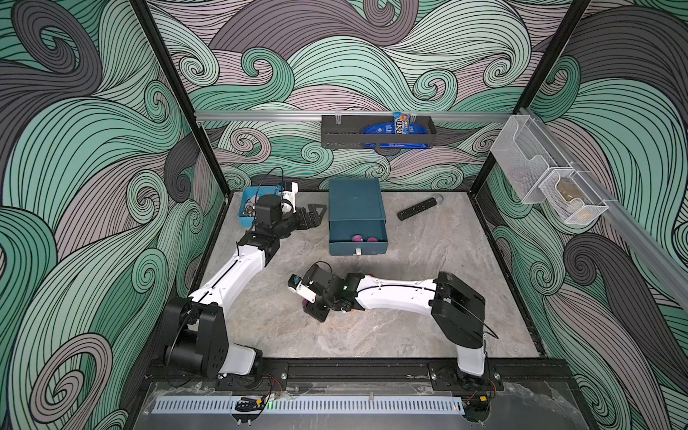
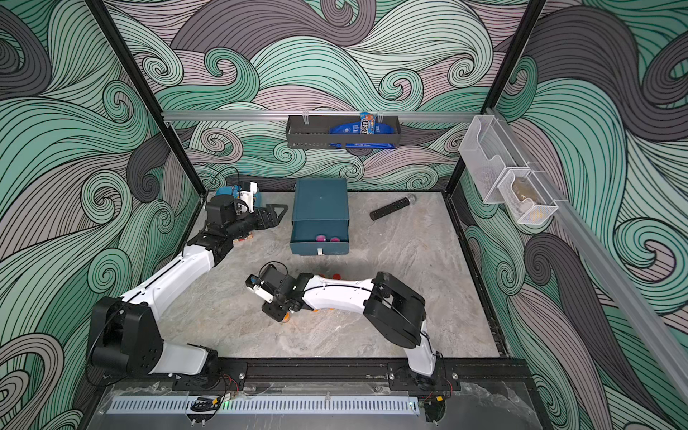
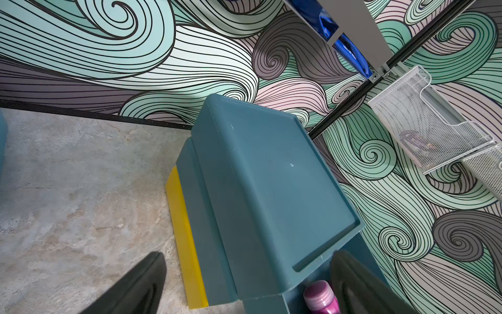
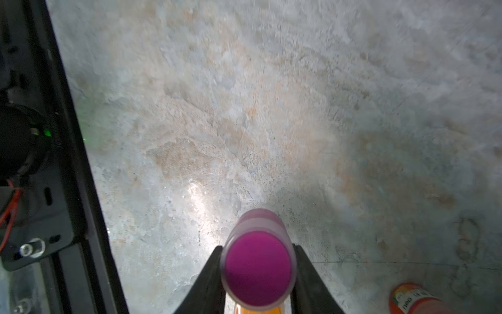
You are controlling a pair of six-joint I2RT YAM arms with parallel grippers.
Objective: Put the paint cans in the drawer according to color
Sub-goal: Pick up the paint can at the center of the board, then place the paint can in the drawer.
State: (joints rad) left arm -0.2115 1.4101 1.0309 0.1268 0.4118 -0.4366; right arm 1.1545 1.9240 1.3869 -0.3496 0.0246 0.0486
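Teal chest, both top views: the chest [image 1: 355, 206] is standing at the far middle of the table [image 1: 428, 298], with its bottom drawer [image 1: 357, 248] sticking out toward the near side.
Drawer load: two magenta cans [image 1: 358, 237] are sitting side by side in the bottom drawer.
Left gripper: the left gripper [image 1: 319, 215] is hovering just left of the chest, jaws gaping wide and carrying nothing.
Right gripper: the right gripper [image 2: 277, 315] is pointing down at the near middle of the table.
Loose cans: red cans [image 2: 337, 276] are peeking out on the far side of the right arm.
Left wrist view: the left fingers [image 3: 141, 285] are standing far apart; a yellow strip [image 3: 184, 236] is lying along the chest's base.
Right wrist view: the right fingers [image 4: 209, 280] are pinching a magenta can [image 4: 258, 269] from both sides, and whether it is touching the table I cannot tell; a blurred red-orange can [image 4: 413, 299] is sitting near it on the table.
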